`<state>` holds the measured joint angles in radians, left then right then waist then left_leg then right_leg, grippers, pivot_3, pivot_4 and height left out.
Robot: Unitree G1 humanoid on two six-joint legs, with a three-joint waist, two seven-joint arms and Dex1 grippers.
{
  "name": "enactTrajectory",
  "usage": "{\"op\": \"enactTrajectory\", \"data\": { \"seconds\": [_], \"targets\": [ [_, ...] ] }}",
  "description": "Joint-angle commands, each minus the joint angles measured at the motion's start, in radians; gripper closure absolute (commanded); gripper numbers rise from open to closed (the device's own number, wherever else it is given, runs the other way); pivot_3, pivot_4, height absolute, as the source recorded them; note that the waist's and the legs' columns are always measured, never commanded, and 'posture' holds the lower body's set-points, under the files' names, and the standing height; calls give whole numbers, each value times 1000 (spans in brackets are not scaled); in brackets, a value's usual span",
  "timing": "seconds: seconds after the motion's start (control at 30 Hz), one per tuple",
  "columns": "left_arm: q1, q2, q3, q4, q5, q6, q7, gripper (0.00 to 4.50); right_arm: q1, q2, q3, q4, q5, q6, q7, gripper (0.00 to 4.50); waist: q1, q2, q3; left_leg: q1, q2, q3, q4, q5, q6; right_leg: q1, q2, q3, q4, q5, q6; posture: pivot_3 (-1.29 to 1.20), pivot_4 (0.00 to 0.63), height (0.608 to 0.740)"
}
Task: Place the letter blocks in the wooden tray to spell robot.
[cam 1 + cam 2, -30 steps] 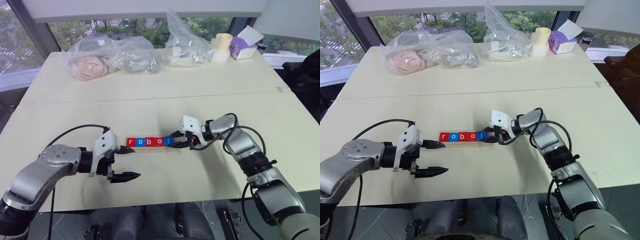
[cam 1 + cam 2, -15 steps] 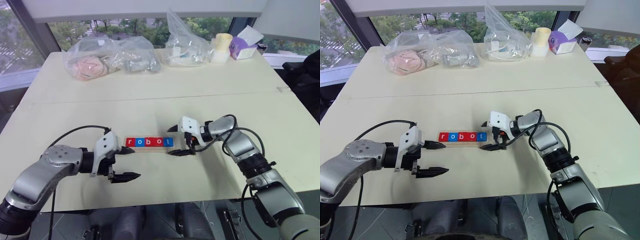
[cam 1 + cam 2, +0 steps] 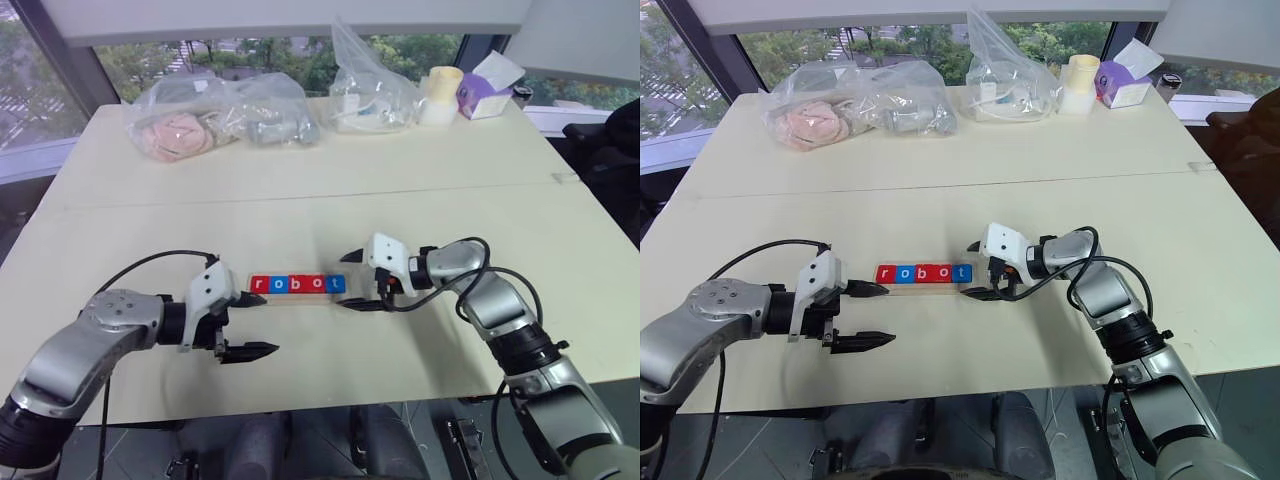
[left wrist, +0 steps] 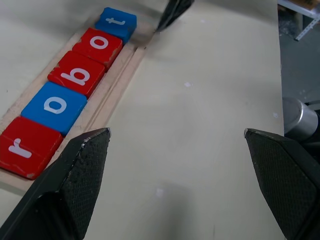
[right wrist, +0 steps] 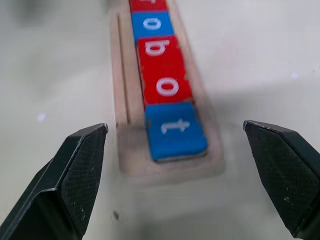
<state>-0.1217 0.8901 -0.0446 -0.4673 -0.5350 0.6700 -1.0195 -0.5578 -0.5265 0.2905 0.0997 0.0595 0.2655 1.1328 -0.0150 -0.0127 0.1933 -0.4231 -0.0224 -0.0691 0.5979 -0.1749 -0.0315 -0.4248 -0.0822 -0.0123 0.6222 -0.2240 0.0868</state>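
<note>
The two head views look forward and down over the whole table [image 3: 420,170], while each wrist view looks closely along its own fingers from opposite ends of the wooden tray [image 5: 129,150], all four sharing its letter blocks [image 4: 75,75].

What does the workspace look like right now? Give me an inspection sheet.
Surface: pale table, seam across the middle.
Job's things: five letter blocks spell robot in the wooden tray.
Clutter: plastic bags, cream cup, purple box at the far edge.
End effectors: left end effector open, beside the tray's r end; right end effector open, at the t end, holding nothing.
Cables: black cable loops over each arm.
Surroundings: windows, greenery outside.
</note>
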Motion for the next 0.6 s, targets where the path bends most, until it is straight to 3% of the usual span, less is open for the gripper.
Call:
{"op": "enactTrajectory", "data": {
  "seconds": [0.03,0.6],
  "targets": [
    [-14,-2,16,-2,-1,-13,0,0,-25,13,-9,34,-14,-47,-36,17,0,0,0,0,0,0,0,0,0,0,0,0,0,0,0,0,150,740],
    [2,-18,39,-8,-10,-5,36,0,-67,46,-2,122,-51,-145,-77,17,1,0,0,0,0,0,0,0,0,0,0,0,0,0,0,0,150,740]
  ]
}}
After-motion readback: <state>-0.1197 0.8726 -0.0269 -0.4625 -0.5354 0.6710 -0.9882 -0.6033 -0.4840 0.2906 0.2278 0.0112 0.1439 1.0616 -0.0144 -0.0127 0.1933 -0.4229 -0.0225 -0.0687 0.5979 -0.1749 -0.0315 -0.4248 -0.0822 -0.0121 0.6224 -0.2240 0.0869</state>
